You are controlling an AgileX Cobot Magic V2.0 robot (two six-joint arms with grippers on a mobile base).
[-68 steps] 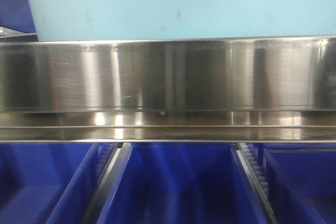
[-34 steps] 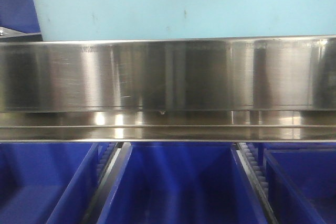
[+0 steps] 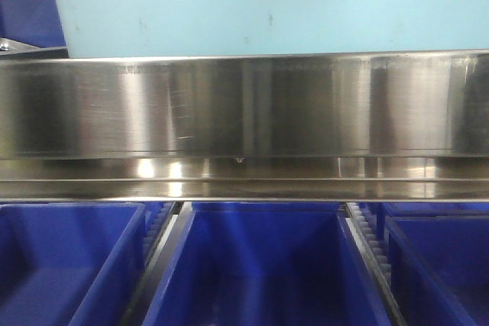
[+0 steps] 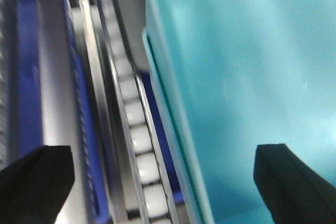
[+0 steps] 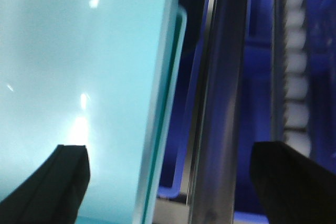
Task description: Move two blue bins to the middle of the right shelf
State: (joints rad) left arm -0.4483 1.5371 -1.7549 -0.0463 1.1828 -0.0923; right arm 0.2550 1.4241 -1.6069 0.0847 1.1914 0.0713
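A pale blue bin point(image 3: 267, 5) fills the top of the front view, above a steel shelf rail point(image 3: 244, 104). Its side wall point(image 4: 247, 77) takes up the right of the left wrist view. My left gripper point(image 4: 163, 182) is open wide, and the bin's rim runs between its two black fingertips without touching either. In the right wrist view the same bin point(image 5: 79, 66) fills the left side. My right gripper point(image 5: 181, 182) is also open, straddling the bin's rim and a steel bar point(image 5: 220, 103).
Three dark blue bins point(image 3: 260, 265) point(image 3: 61, 265) point(image 3: 443, 265) sit side by side on the level below the rail. White roller tracks point(image 4: 134, 129) point(image 5: 294, 77) run between them. Another dark blue bin point(image 3: 23, 5) shows at the top left.
In the front view the pale blue bin's left edge has shifted steadily to the right. The rail and lower bins have barely moved.
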